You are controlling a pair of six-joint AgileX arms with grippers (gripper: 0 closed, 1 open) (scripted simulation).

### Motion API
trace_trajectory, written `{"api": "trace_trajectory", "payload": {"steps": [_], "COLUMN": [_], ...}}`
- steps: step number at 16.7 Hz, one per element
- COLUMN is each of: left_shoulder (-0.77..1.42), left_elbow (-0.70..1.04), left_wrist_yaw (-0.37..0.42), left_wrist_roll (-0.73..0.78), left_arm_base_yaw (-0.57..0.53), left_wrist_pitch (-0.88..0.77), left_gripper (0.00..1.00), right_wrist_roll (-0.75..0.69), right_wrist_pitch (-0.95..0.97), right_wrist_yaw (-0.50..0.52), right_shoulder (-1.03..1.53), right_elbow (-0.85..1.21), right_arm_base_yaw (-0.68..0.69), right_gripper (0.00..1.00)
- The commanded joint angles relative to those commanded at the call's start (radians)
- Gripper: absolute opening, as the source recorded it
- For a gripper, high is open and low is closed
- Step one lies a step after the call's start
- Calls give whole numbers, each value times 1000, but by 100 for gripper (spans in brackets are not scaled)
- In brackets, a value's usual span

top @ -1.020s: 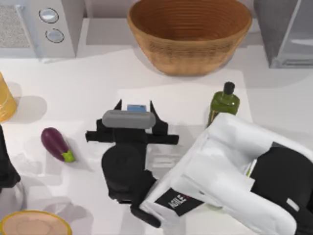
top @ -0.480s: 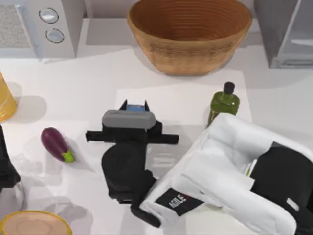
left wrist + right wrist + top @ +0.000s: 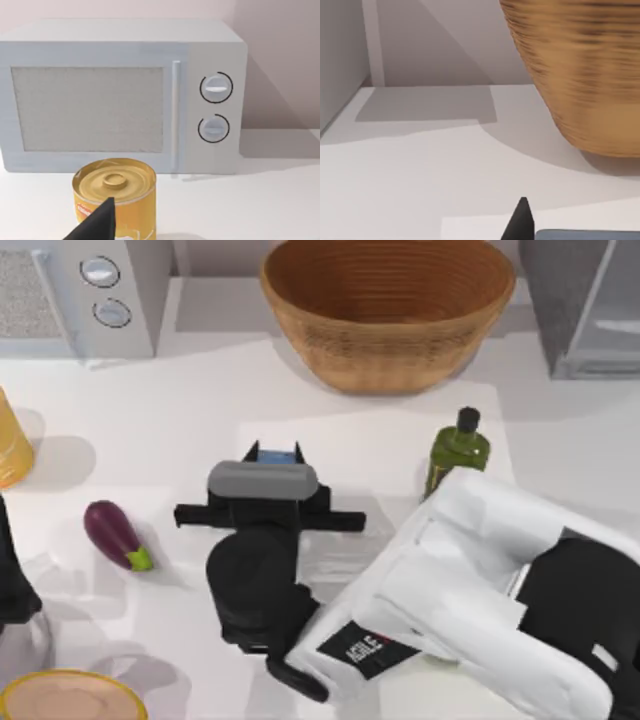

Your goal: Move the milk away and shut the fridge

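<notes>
White tabletop (image 3: 180, 410) carries everything, and I place things by the big wicker basket (image 3: 388, 308) at its back middle. From above, my right arm reaches in from the near right, and its jaws (image 3: 273, 453) sit in front of the basket and a little toward the microwave (image 3: 80, 295), clenched on the milk (image 3: 278, 456), whose blue top peeks out between the two dark fingers. The fridge (image 3: 583, 302) stands just to the basket's right in the far corner, its door panel angled open. A green bottle (image 3: 457, 448) stands in front of the basket's right side, close beside my right forearm, and an eggplant (image 3: 116, 534) lies well off to the front left. My right wrist view adds the basket's woven wall (image 3: 580, 75) looming close, one dark fingertip (image 3: 520, 220) and a sliver of the carton's blue top (image 3: 585, 234) right beside it. My left wrist view looks at the microwave's front (image 3: 120, 100) with its two knobs, a yellow can (image 3: 116, 197) standing before it, and one dark finger (image 3: 97, 225) of my left jaws; whether those are released or clenched I cannot tell.
</notes>
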Motion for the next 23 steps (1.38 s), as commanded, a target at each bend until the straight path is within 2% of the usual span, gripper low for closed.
{"api": "trace_trajectory", "payload": {"steps": [9, 11, 14, 17, 23], "left_shoulder": [0, 0, 0, 0, 0], "left_elbow": [0, 0, 0, 0, 0], "left_wrist_yaw": [0, 0, 0, 0, 0], "left_wrist_roll": [0, 0, 0, 0, 0], "left_arm_base_yaw": [0, 0, 0, 0, 0], "left_wrist_pitch": [0, 0, 0, 0, 0], "left_gripper": [100, 100, 100, 100, 100], "right_wrist_roll": [3, 7, 15, 22, 22], "right_wrist_pitch": [-57, -50, -35, -24, -36], "right_wrist_yaw": [-1, -33, -145, -305, -672], "right_shoulder": [-76, -109, -236, -424, -776], "right_elbow": [-19, -36, -107, -226, -552], "right_arm_base_yaw": [-1, -15, -73, -188, -560], "right_gripper": [0, 0, 0, 0, 0]}}
